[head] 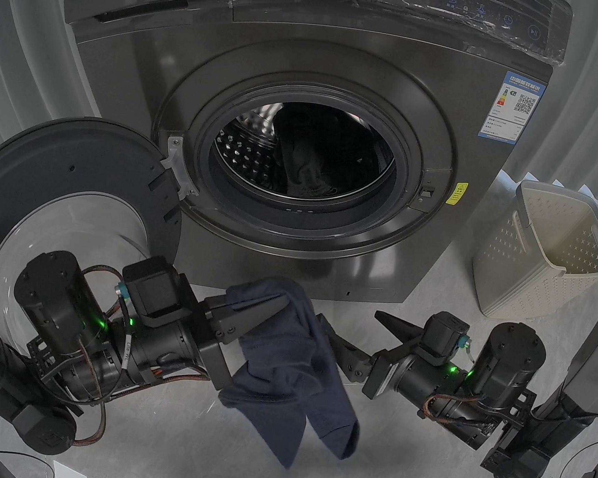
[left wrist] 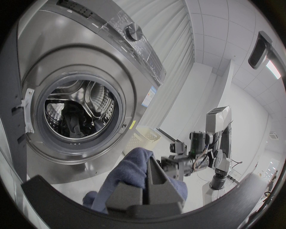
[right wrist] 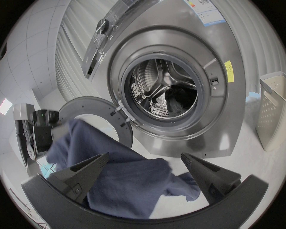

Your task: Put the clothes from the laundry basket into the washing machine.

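Navy garment (head: 295,373), crumpled (hanging limp), pinched in left fingers (head: 248,314)

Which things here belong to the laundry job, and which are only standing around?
Job: blue garment, left gripper holding it, open right gripper, washing machine, dark clothes in drum, laundry basket.
Just there: curtain, yellow sticker.
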